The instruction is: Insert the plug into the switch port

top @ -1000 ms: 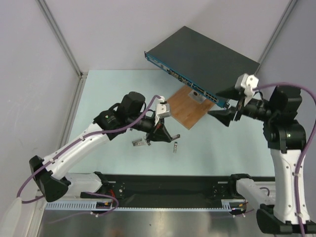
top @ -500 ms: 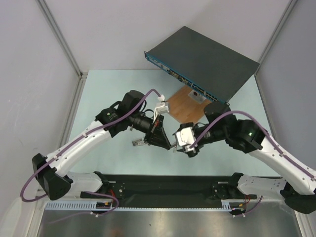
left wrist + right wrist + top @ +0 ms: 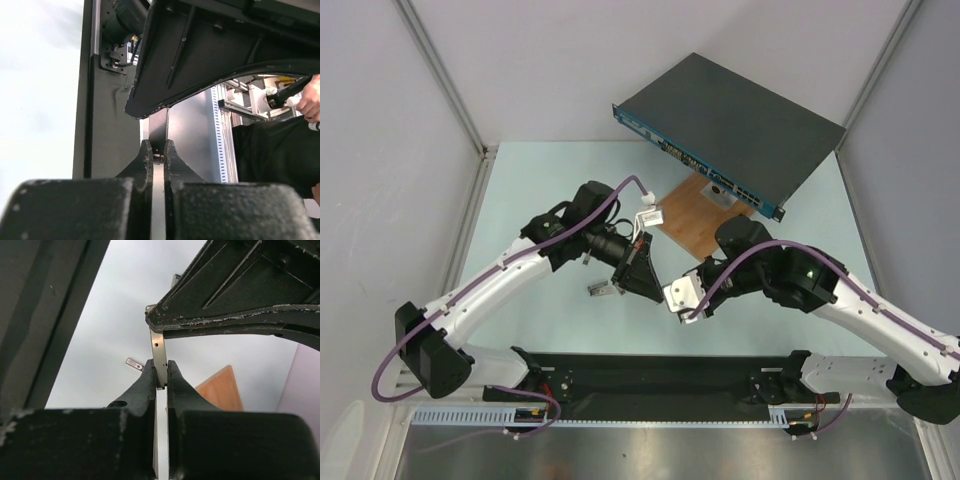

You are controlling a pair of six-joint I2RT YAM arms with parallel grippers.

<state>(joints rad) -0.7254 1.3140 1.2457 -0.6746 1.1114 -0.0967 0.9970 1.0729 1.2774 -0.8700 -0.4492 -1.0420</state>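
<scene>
The plug [image 3: 159, 352] is a thin silver metal piece held in the air between both arms over the table's middle. My right gripper [image 3: 161, 366] is shut on its lower end. The upper end runs up into my left gripper [image 3: 158, 146], whose fingers [image 3: 240, 315] stand above in the right wrist view. In the left wrist view the plug [image 3: 158, 180] runs up from the fingertips to the other gripper. From above, the left gripper [image 3: 642, 272] and right gripper [image 3: 665, 292] meet tip to tip and hide the plug. The switch [image 3: 730, 125], dark grey with a blue front strip, lies at the back.
A brown wooden board [image 3: 692, 215] lies in front of the switch, also seen in the right wrist view as the board [image 3: 222, 387]. A small labelled metal piece [image 3: 602, 290] lies on the pale green table left of the grippers. Grey walls stand on both sides.
My right arm swung from beside the switch down to the table's middle and closed on the plug. The left arm shifted slightly right and turned its gripper toward it.
</scene>
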